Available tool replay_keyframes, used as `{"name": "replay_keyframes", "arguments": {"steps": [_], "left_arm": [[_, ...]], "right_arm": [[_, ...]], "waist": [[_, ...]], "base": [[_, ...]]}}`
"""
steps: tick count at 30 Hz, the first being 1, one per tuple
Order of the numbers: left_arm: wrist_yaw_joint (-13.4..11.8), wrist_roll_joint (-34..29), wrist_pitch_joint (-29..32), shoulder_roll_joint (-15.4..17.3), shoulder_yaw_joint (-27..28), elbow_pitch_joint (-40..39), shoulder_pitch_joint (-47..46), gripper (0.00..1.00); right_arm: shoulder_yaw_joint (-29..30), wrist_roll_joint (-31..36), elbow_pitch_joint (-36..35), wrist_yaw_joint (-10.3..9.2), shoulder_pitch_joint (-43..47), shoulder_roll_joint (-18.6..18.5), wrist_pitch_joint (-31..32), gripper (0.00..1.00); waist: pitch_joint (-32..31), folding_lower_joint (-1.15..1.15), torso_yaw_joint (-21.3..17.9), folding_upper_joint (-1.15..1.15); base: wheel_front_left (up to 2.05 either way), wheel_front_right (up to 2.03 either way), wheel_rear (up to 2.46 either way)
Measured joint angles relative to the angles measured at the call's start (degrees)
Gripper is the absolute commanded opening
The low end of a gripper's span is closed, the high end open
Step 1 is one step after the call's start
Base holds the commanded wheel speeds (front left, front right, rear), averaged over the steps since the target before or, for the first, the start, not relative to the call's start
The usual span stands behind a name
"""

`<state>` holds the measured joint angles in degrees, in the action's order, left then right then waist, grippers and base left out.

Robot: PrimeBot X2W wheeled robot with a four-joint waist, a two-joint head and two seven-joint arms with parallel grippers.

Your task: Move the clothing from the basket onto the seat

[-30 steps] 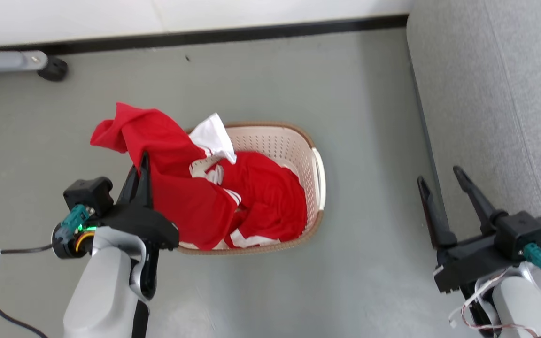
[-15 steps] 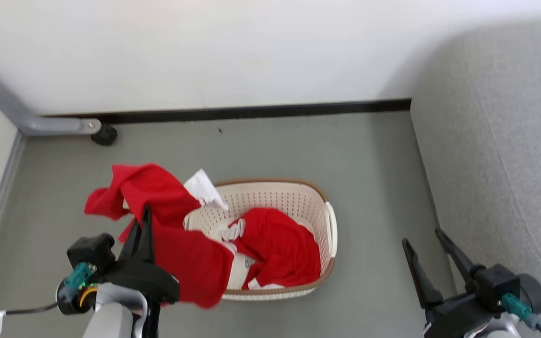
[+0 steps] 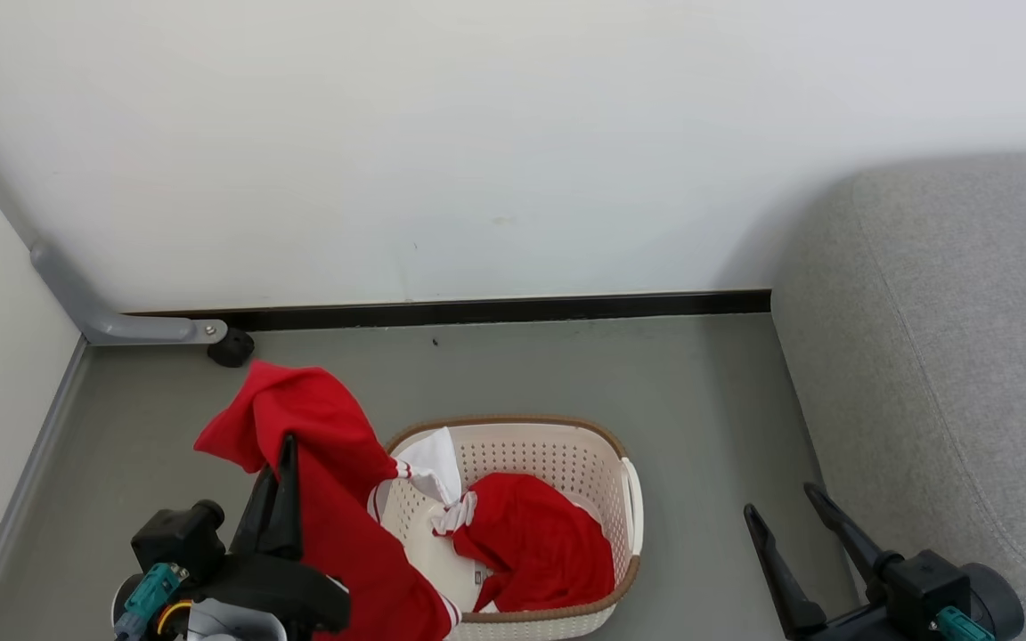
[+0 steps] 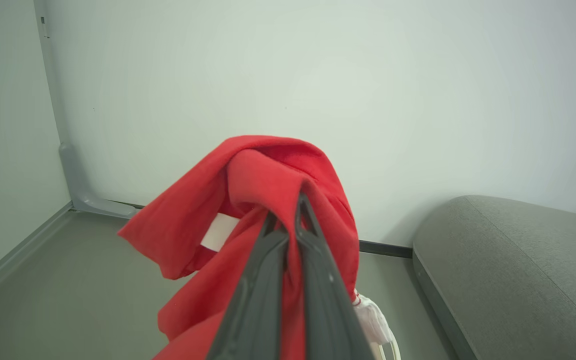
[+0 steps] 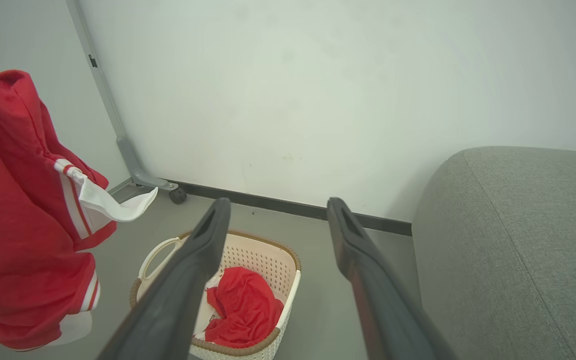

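My left gripper is shut on a red garment with white panels, lifted above the basket's left side and draped over the fingers. In the left wrist view the same clothing wraps the closed fingertips of the left gripper. A second red garment lies inside the cream perforated basket on the floor. The right gripper stands open and empty at the lower right, beside the grey seat. In the right wrist view, the right gripper frames the basket, with the hanging garment at left.
A white wall with a black baseboard runs behind the basket. A grey metal bar with a black caster sits in the left corner. Grey floor lies between basket and sofa.
The camera has risen and tilted up, showing more wall. The held garment has come up out of the basket and now hangs free, leaving one garment inside.
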<state>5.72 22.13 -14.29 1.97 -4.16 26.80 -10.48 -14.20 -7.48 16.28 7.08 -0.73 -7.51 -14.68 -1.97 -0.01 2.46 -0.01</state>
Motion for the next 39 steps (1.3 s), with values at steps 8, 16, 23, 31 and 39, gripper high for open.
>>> {"name": "replay_keyframes", "arguments": {"steps": [8,16,23,31,39], "left_arm": [[-0.2,0.0,0.0,0.2,-1.0,-5.3,1.5,0.0],[-0.2,0.0,0.7,0.2,-3.0,-10.1,1.5,0.0],[-0.2,0.0,2.3,0.3,-6.6,-14.3,1.5,0.0],[-0.3,0.0,4.2,0.4,-10.9,-17.7,1.4,0.0],[-0.9,1.3,5.7,0.6,-15.2,-21.1,0.9,0.0]], "right_arm": [[-3.7,0.0,-2.3,0.0,-0.4,-0.2,0.0,1.0],[-11.6,-0.2,-3.2,0.0,-6.7,0.0,0.0,1.0],[-20.2,-1.2,-2.4,0.0,-12.3,0.5,0.0,1.0],[-28.6,-3.8,0.6,0.0,-18.9,1.9,0.0,1.0],[-30.7,-6.7,3.8,0.01,-22.0,2.3,0.0,1.0]], "waist": [[-0.6,0.01,0.1,0.01],[-0.4,0.01,0.1,0.01],[0.2,0.01,0.3,0.01],[0.9,0.02,0.7,0.01],[1.4,0.02,1.5,0.01]], "base": [[0.0,0.0,0.0],[0.0,0.0,0.0],[0.0,0.0,0.0],[0.0,0.0,0.0],[0.0,0.0,0.0]]}}
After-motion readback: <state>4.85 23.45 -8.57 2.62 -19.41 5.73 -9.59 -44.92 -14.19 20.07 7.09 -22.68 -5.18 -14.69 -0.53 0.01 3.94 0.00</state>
